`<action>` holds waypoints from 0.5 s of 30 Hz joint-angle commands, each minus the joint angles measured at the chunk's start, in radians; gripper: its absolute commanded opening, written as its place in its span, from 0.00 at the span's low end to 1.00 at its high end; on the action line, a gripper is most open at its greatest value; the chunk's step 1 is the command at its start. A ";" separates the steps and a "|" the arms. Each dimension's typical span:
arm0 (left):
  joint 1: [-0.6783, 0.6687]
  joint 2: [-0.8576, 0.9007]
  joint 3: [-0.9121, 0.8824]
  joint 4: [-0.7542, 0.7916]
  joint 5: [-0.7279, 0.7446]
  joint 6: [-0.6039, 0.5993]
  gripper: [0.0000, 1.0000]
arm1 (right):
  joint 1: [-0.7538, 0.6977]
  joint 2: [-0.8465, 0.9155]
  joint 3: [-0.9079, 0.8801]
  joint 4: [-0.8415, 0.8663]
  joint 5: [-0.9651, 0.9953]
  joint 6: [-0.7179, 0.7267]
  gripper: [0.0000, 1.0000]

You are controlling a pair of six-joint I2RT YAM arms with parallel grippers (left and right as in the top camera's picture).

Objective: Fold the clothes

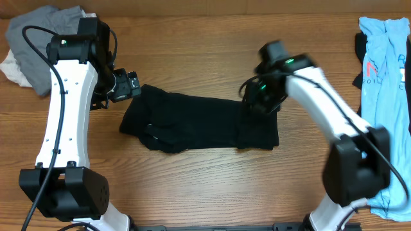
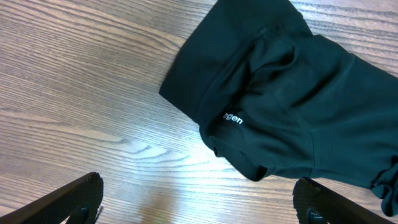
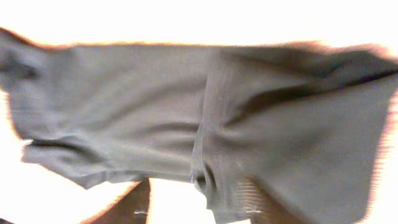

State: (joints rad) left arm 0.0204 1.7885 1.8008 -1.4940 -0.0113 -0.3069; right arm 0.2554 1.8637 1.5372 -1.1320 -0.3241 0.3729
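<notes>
The left claw [image 2: 199, 205] gaped wide, while the right claw [image 1: 260, 101], grip unclear, sat at the black T-shirt's [image 1: 199, 122] right edge and might snag cloth, spoiling the fold.

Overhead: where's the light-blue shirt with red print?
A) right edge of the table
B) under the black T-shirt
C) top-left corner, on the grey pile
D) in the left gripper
A: the light-blue shirt lies at the far right, well apart from the black T-shirt at centre.

Wide-spread left pincer [image 2: 202, 200], down-pointed right pincer [image 1: 260, 104].
</notes>
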 commanded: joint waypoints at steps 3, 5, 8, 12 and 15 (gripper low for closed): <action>0.003 -0.016 0.019 0.001 0.008 0.016 1.00 | -0.165 -0.132 0.079 -0.105 0.095 -0.042 0.97; 0.003 -0.016 0.019 0.002 0.008 0.016 1.00 | -0.230 -0.131 0.072 -0.141 0.092 -0.090 1.00; 0.003 -0.016 0.019 0.006 0.008 0.015 1.00 | -0.312 -0.127 0.015 -0.142 0.045 -0.216 1.00; 0.003 -0.016 0.019 0.010 0.008 0.015 1.00 | -0.359 -0.106 -0.104 -0.105 -0.026 -0.327 1.00; 0.003 -0.016 0.019 0.009 0.008 0.015 1.00 | -0.362 -0.085 -0.198 -0.024 -0.122 -0.362 1.00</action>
State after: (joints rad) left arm 0.0204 1.7885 1.8008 -1.4872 -0.0116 -0.3069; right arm -0.1108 1.7508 1.4082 -1.1923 -0.3332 0.1123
